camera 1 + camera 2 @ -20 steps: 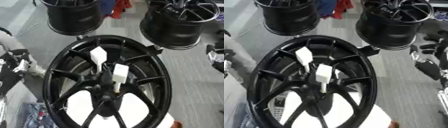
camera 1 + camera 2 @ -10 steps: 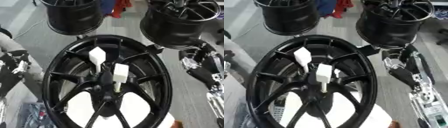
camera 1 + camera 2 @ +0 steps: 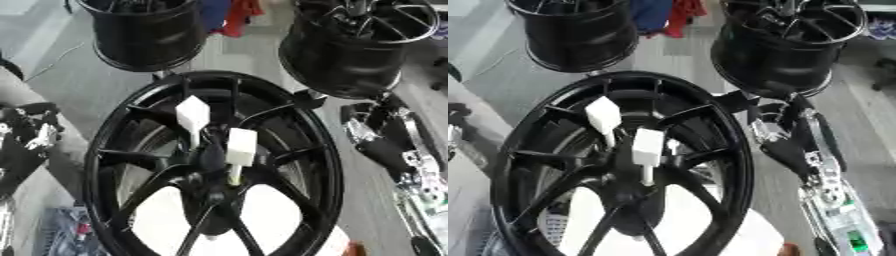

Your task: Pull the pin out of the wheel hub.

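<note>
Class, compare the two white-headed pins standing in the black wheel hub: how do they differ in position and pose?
The upper pin sits further left and higher, its head tilted; the lower pin stands nearer the hub centre, its head squarer-on, with a pale shaft visible below. Both have white block heads, and no robot hand touches either.

Two white-handled pins stand upright in the black wheel hub.

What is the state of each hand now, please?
Left hand: at the left edge, holding nothing; fingers cannot be told.
Right hand: beside the wheel rim, holding nothing; fingers cannot be told.
</note>
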Robot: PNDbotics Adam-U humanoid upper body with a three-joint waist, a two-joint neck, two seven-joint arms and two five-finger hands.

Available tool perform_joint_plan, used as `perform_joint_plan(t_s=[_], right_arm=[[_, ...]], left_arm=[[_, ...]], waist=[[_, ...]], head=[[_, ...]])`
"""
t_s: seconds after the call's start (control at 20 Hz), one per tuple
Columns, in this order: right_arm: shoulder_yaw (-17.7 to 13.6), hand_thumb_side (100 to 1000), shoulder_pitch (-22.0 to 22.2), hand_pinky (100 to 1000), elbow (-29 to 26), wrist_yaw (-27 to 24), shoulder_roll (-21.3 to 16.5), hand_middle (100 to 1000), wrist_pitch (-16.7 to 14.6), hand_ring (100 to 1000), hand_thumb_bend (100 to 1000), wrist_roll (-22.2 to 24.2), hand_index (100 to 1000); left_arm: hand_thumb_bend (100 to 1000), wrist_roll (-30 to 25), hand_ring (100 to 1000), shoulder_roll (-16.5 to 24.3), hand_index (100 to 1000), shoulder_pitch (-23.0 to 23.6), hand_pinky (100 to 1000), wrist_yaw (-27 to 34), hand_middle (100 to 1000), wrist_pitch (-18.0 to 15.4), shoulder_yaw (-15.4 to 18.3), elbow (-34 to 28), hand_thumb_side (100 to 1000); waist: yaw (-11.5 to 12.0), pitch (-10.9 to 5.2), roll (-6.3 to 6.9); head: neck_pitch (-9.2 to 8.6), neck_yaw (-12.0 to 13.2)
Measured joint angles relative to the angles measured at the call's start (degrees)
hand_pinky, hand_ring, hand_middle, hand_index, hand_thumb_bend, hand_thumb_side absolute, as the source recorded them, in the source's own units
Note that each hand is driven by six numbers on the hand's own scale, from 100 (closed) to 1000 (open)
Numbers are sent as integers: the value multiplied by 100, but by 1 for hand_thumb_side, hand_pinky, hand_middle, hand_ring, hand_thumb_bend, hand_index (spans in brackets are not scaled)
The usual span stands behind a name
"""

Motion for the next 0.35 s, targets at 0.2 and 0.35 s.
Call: perform_joint_plan(t_s=[0.2, 0.35], right_arm=[[-22, 213, 2, 652, 33, 36, 4, 731, 18, 669, 249, -20, 836], [-36, 215, 2, 652, 37, 42, 5, 731, 21, 669, 249, -23, 836]], left_arm=[[137, -5, 572, 0, 742, 0, 564, 13, 659, -5, -1, 0, 463], [138, -14, 571, 0, 742, 0, 564, 14, 659, -14, -1, 0, 462]], waist=[[-1, 0, -1], [-1, 0, 0]], head=[[0, 0], [0, 0]])
